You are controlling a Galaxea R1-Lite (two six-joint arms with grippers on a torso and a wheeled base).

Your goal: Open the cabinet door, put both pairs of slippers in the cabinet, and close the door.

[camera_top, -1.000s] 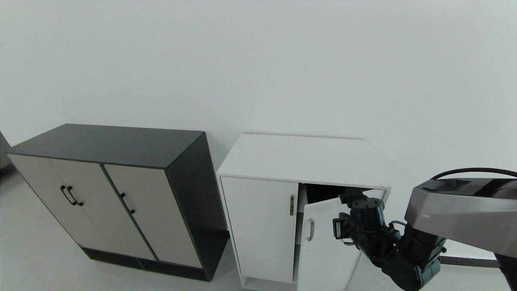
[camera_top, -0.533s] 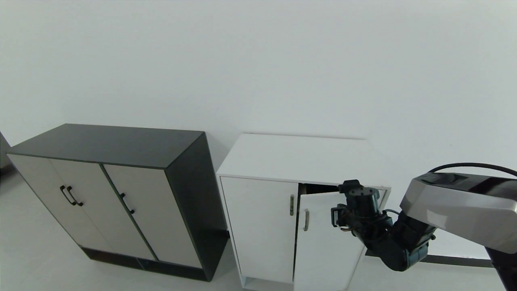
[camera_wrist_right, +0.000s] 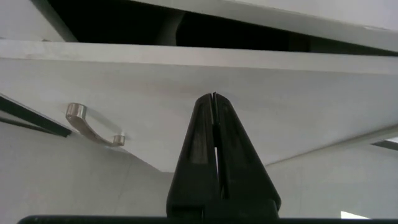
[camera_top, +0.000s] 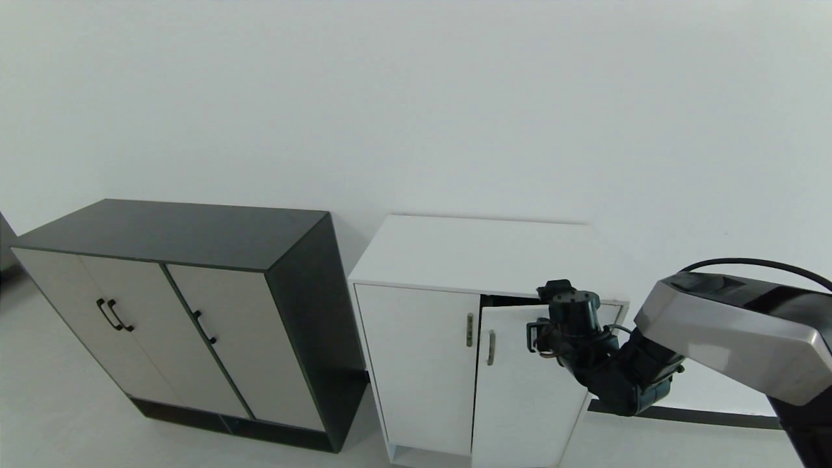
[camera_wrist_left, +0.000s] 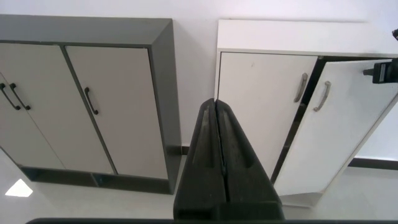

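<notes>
**White cabinet** (camera_top: 484, 250): stands on floor (camera_top: 65, 422) against wall (camera_top: 416, 97). Dark cabinet (camera_top: 195, 234) is just beside it, on its left in head view. Two doors.

**L door** (camera_top: 419, 364): shut, flush w/ carcass.

**R door** (camera_top: 520, 396): ajar by a small angle. Its handle edge stands slightly proud of L door. A dark gap runs along its top edge under the cabinet top. R handle (camera_top: 491, 348) and L handle (camera_top: 469, 329) are both vertical metal pulls, close together either side of the centre seam.

**Interior:** dark where visible above R door in right wrist view. Contents cannot be made out.

**Right fingers** (camera_wrist_right: 205, 130): pressed together, nothing held. Tips are at the outer face of R door, upper part, btwn handle and hinge edge. Contact w/ the panel cannot be confirmed. Right arm (camera_top: 611, 370) comes in from the right, wrist about level w/ the door's top edge.

**Left fingers** (camera_wrist_left: 208, 134): closed flat against each other, nothing btwn them. They are well back from both cabinets and point toward the strip where dark cabinet meets white cabinet.

**Dark cabinet:** pale doors shut, black handles, approx. same height as white cabinet.
</notes>
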